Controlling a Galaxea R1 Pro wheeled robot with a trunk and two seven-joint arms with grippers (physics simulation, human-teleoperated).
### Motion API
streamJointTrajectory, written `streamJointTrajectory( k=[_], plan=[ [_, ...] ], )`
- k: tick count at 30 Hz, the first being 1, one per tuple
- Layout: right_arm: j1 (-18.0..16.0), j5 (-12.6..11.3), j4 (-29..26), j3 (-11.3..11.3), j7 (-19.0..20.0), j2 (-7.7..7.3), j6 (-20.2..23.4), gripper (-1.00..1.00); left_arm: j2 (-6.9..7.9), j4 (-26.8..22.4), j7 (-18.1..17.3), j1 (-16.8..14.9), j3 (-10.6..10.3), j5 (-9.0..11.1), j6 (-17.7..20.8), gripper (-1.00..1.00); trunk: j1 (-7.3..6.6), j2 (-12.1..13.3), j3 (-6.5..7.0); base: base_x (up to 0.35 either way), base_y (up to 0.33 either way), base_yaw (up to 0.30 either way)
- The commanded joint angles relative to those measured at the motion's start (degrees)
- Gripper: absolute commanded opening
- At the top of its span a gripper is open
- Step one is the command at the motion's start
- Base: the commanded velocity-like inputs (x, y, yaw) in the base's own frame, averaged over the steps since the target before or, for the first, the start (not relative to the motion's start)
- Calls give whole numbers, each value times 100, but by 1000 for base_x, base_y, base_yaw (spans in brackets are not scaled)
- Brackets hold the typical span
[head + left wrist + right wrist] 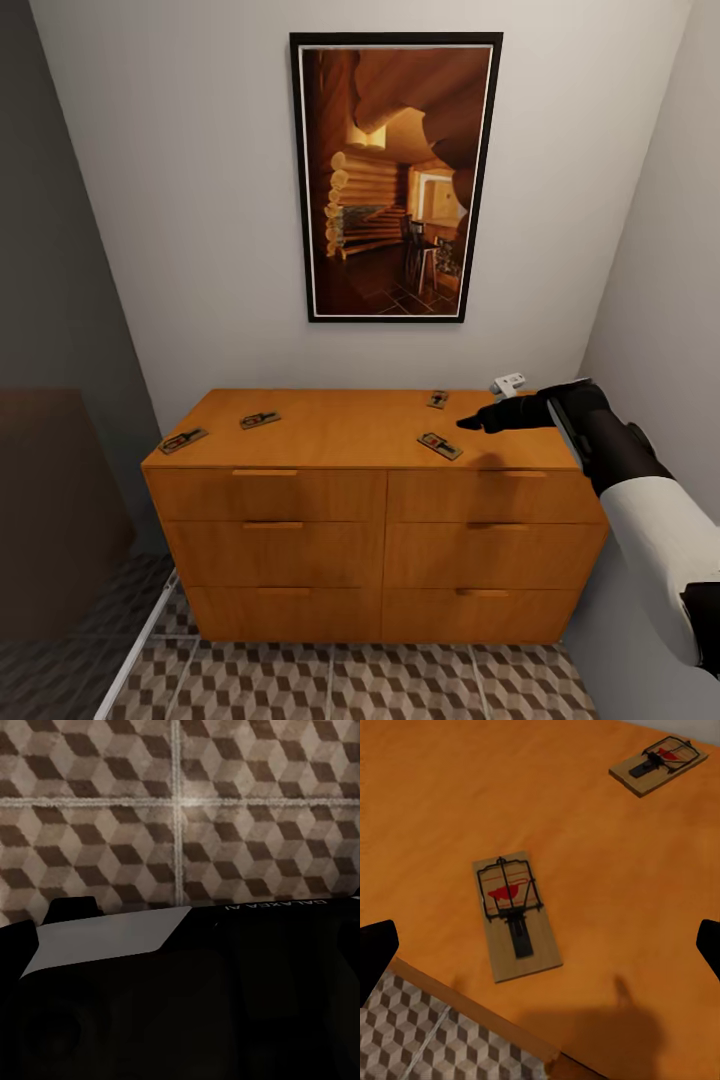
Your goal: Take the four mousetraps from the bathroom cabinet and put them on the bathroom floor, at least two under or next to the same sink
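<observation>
Four mousetraps on the cabinet (330, 430) top, none on the bathroom floor (330, 680) yet. From my head cam: two at 9 o'clock (183, 439) (260, 420), one at the back (438, 399), nearest mousetrap (440, 446) at the front edge, just beside my right gripper (468, 424). Right wrist cam: fingertips (376, 952) spread wide, nothing held, trap (516, 915) between them. Left gripper: open, cam sees floor tiles (180, 802) and my own base. I'd judge the trap light, stiff, flat and prone to sliding. Pinch the board's long edges, avoid the wire.
</observation>
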Motion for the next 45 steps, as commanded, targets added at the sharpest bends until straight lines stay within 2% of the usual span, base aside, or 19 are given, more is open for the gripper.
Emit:
streamJointTrajectory(
  k=[1, 6, 11, 17, 28, 45],
  plan=[
    [-5, 62, -5, 78, 53, -3, 6, 100, 5, 3, -4, -4, -46, 60, -11, 100, 0, -3, -6, -2, 3, 0],
    [-5, 56, -4, 250, 84, -3, 16, 100, 4, 3, -4, -4, -46, 59, -11, 100, 0, -3, -6, -1, 2, 0],
    [-5, 54, -1, 631, 185, 16, 33, 100, 3, 3, -4, -4, -46, 58, -11, 100, 0, -3, -6, 0, 0, 0],
    [-5, 48, 1, 877, 217, 23, 39, 100, 2, 3, -4, -4, -46, 59, -11, 100, 0, -3, -6, 0, 0, 0],
    [-5, 42, -5, 915, 569, 10, 40, 100, 1, 3, -4, -4, -46, 61, -11, 100, 0, -3, -6, 0, 0, 0],
    [-5, 28, -7, 905, 632, -22, 40, 100, 0, 3, -4, -4, -46, 61, -11, 100, 0, -3, -92, 0, 0, 0]
  ],
)
